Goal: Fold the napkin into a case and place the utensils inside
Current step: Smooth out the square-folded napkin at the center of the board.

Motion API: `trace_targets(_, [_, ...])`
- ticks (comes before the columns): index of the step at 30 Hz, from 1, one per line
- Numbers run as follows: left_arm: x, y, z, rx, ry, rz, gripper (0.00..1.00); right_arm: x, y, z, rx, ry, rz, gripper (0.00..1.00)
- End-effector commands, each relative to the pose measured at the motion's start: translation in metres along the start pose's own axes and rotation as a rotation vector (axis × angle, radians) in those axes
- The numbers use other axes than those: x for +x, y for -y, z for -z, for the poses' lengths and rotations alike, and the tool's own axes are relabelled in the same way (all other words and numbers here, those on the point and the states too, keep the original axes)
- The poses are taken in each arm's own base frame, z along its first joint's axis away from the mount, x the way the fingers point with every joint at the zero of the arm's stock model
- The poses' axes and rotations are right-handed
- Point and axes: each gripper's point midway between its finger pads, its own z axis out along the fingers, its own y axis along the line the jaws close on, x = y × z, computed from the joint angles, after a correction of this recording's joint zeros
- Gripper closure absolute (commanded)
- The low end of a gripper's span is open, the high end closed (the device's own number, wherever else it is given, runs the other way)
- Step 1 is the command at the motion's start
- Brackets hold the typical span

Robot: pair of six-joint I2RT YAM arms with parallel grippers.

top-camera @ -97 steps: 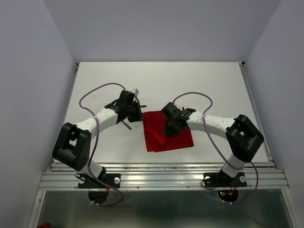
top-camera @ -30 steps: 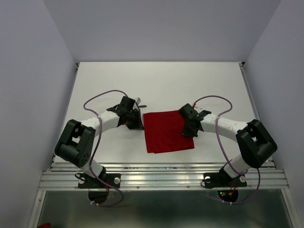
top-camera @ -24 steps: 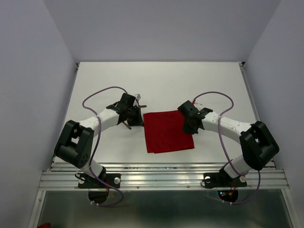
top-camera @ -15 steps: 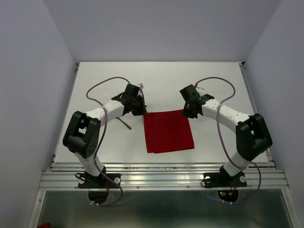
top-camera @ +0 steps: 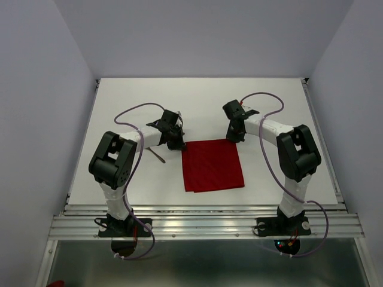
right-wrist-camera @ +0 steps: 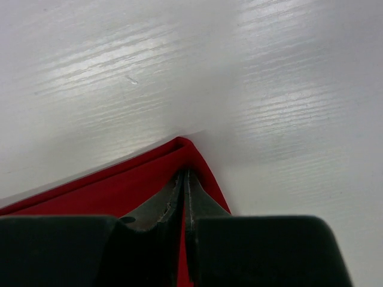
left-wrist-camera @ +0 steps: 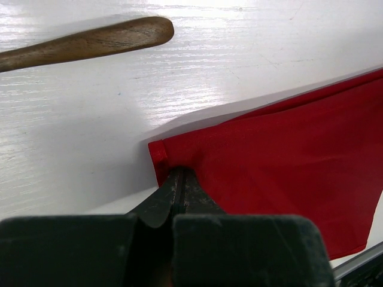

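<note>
The red napkin lies flat as a folded rectangle in the middle of the table. My left gripper is shut on its far left corner; the left wrist view shows the jaws pinching the red napkin at its hem. My right gripper is shut on the far right corner, and red napkin cloth shows between the closed jaws. One brown wooden utensil lies left of the napkin. A wooden handle lies just beyond the left gripper. No spoon bowl shows.
The white table stretches beyond both grippers. A metal rail runs along the near edge by the arm bases. Purple cables loop above each arm. Grey walls close in the sides and back.
The right gripper has moved away from the near edge, to the napkin's far right corner. The napkin's outline has hardly shifted.
</note>
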Motion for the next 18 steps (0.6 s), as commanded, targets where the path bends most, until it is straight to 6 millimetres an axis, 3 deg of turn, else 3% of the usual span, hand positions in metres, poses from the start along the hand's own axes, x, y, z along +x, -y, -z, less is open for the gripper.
trace_targets(1, [-0.009, 0.003, 0.001, 0.002, 0.021, -0.031, 1.0, -0.016, -0.009, -0.002, -0.014, 0.034, -0.018, 0.91])
trace_targets(8, [-0.008, 0.008, 0.01, 0.03, 0.019, -0.053, 1.0, -0.01, 0.004, -0.011, 0.034, 0.023, -0.01, 0.91])
trace_targets(13, [0.008, 0.02, 0.013, 0.109, -0.05, -0.084, 1.0, -0.009, 0.01, -0.023, 0.048, -0.003, 0.02, 0.91])
trace_targets(17, [0.011, 0.021, 0.018, 0.117, -0.049, -0.085, 1.0, -0.025, -0.006, -0.008, -0.018, 0.013, 0.026, 0.91])
trace_targets(18, [0.009, 0.023, 0.02, 0.121, -0.042, -0.084, 1.0, -0.034, -0.012, 0.004, -0.052, 0.034, 0.021, 0.91])
